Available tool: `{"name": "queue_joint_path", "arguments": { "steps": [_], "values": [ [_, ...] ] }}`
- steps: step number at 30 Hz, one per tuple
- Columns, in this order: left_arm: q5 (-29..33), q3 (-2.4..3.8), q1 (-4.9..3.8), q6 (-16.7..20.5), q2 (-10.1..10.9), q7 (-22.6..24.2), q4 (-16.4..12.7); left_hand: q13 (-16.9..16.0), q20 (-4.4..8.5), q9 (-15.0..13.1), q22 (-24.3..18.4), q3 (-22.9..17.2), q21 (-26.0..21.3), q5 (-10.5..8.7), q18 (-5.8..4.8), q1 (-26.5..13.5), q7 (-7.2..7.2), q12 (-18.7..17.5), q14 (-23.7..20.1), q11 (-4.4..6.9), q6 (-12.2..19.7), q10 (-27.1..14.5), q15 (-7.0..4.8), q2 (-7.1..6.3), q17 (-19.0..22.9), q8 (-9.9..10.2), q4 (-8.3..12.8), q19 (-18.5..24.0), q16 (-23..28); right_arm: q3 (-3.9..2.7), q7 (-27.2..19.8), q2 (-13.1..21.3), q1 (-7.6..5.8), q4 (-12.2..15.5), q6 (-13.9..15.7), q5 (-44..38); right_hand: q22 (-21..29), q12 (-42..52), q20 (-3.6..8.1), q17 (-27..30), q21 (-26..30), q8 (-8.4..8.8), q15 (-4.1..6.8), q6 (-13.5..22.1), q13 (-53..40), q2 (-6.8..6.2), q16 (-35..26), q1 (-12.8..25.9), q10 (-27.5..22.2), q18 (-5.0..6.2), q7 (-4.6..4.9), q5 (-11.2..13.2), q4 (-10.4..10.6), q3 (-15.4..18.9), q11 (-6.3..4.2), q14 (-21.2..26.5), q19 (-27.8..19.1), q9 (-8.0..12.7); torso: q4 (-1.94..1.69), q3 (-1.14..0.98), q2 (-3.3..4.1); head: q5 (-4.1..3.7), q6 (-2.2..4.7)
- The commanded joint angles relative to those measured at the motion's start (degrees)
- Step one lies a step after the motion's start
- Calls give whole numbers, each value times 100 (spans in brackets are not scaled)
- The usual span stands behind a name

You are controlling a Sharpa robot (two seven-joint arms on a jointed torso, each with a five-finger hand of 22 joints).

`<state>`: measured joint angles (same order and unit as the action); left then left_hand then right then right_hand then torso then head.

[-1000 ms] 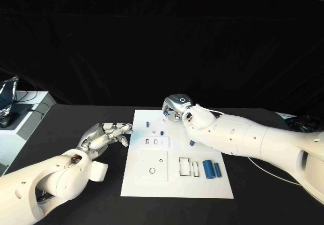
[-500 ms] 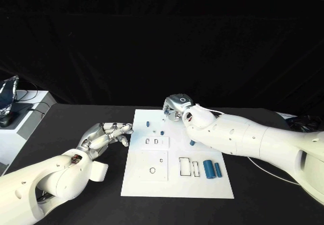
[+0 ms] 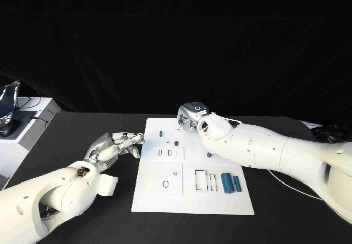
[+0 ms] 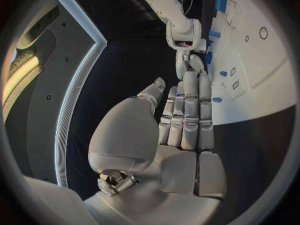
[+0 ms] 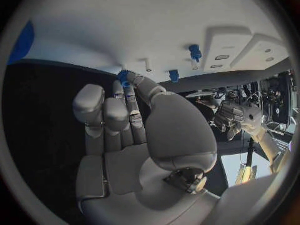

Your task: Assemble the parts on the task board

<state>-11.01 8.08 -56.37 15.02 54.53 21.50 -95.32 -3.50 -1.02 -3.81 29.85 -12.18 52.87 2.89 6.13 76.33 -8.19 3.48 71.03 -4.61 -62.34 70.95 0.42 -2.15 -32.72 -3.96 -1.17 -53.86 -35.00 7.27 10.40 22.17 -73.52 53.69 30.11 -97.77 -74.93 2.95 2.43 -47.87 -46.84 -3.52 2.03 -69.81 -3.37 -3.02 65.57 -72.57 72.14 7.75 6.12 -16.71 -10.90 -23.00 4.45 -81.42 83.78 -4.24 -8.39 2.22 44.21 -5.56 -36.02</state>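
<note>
White task board (image 3: pixel 192 201) lying centre frame on black table (image 3: pixel 88 127). Right hand (image 3: pixel 192 117) at board's upper edge, pinching a small blue part (image 5: pixel 123 76). Left hand (image 3: pixel 117 145) just left of board, fingers together and extended, holding nothing. Two blue cylinders (image 3: pixel 230 182) lying lower right on board.

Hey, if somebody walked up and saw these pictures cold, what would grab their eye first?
Probably the bright white rectangular task board in the middle of the black table, with two blue cylinders lying near its right edge. Next, the silver right robot hand poised over the board's far edge, pinching a small blue part at its fingertips. The silver left robot hand hovers beside the board's left edge, holding nothing.
</note>
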Motion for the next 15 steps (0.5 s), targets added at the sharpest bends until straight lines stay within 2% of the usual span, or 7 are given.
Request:
{"name": "queue_joint_path", "arguments": {
  "steps": [1,9,12,15],
  "values": [
    [-22,6,-2,-103,-8,34,-14,-5,-15,-2,-5,-4,5,0,91,-32,-5,12,-2,-17,42,-42,34,44,6,12,45,35,19,1,-49,-20,11,-25,-118,-25,-383,40,30,14,37,-13,-13,37,-12,94,-30,-81,102,74,23,-2,10,4,-142,-10,339,9,0,1,3,17,-12],
    [-23,7,-2,-105,-17,33,-6,-5,-15,-2,-5,-4,5,0,91,-32,-5,12,-2,-17,42,-42,34,44,6,12,45,35,19,2,-113,-53,19,-105,-57,56,-384,39,-10,81,167,-7,-62,237,-9,-12,-86,-29,-92,107,89,-6,64,-36,-71,4,334,30,9,5,6,18,-13],
    [-23,7,-2,-105,-18,32,-3,-5,-15,-2,-5,-4,5,0,91,-32,-5,12,-2,-17,42,-42,34,44,6,12,45,35,19,2,-145,-71,19,-150,-25,98,-275,42,-63,308,559,-3,-132,454,-3,-137,-251,31,-419,192,175,5,99,-100,37,44,300,40,7,6,7,17,-10],
    [-23,7,-2,-104,-19,31,-2,-5,-15,-2,-5,-4,5,0,91,-32,-5,12,-2,-17,42,-42,34,44,6,12,45,35,19,2,-181,-85,19,-181,-10,142,-228,39,-102,399,699,-2,-156,513,-1,-222,-304,47,-521,243,197,18,147,-153,70,40,311,39,1,8,9,15,-7]
  ]
}}
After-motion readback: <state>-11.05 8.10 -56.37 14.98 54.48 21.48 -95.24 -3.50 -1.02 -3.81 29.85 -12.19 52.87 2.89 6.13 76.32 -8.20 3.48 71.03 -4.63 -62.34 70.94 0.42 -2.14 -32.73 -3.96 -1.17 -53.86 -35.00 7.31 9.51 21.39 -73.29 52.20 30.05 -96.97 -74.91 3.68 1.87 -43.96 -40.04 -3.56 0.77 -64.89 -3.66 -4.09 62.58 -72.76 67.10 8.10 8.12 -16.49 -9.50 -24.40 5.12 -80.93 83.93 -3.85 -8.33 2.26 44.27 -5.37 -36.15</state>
